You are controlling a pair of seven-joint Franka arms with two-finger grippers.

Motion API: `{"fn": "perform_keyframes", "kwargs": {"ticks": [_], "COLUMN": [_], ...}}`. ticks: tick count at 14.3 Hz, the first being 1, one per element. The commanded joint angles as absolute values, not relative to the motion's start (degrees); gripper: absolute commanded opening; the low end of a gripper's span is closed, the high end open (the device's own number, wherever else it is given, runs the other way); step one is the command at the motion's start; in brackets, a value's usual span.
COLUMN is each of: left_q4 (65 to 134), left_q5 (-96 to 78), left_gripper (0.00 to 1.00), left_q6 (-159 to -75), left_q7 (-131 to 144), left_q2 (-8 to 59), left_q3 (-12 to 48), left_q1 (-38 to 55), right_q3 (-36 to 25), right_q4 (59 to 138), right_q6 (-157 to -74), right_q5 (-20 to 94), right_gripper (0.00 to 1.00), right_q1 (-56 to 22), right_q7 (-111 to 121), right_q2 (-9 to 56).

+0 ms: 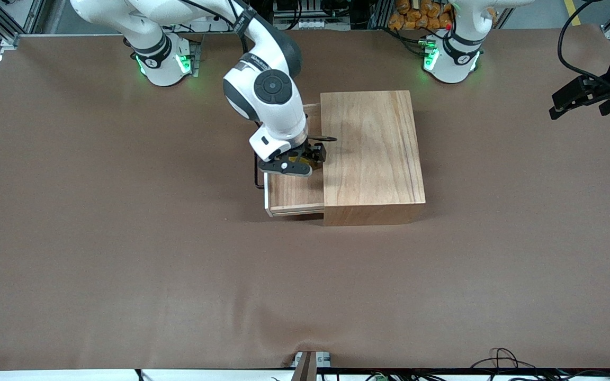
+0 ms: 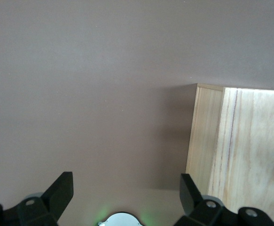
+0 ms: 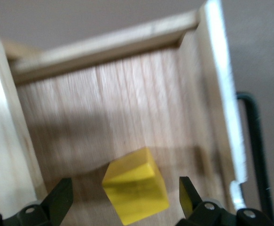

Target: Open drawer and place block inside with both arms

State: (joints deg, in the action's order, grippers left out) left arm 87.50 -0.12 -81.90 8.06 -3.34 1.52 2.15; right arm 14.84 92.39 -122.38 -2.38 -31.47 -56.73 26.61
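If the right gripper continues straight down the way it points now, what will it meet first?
Probably the yellow block, lying between the open fingers of the right gripper on the drawer floor; depth is unclear.

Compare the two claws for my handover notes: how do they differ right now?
The right claw hangs low over the open drawer, while the left claw waits over bare table at the left arm's end. The right claw has the yellow block between its fingers, untouched; the left claw has nothing. Both are open.
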Motion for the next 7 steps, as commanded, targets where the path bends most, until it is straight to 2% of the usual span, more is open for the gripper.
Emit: {"fn": "perform_keyframes", "kwargs": {"ticks": [1, 3, 7], "left_q4": [87.2, 87.3, 87.2], "left_q5": [-0.7, -0.8, -0.8], "left_gripper": [1.00, 1.00, 1.00], "left_q6": [-81.2, -81.2, -81.2], "left_q7": [7.7, 7.7, 7.7], "left_q2": [-3.8, -4.0, -4.0], "left_q3": [1.9, 1.9, 1.9], "left_q1": [1.8, 1.7, 1.6], "right_q3": [15.5, 15.6, 15.6], "right_q4": [92.6, 92.6, 92.9], "right_q6": [-117.3, -113.1, -102.1], "right_q5": [-3.5, -3.4, -2.8], "right_gripper": [1.00, 1.00, 1.00], "right_q1": [-25.4, -20.3, -9.5], "right_q7": [-56.8, -53.3, -27.9], "right_q2": [20.6, 16.7, 10.2]}}
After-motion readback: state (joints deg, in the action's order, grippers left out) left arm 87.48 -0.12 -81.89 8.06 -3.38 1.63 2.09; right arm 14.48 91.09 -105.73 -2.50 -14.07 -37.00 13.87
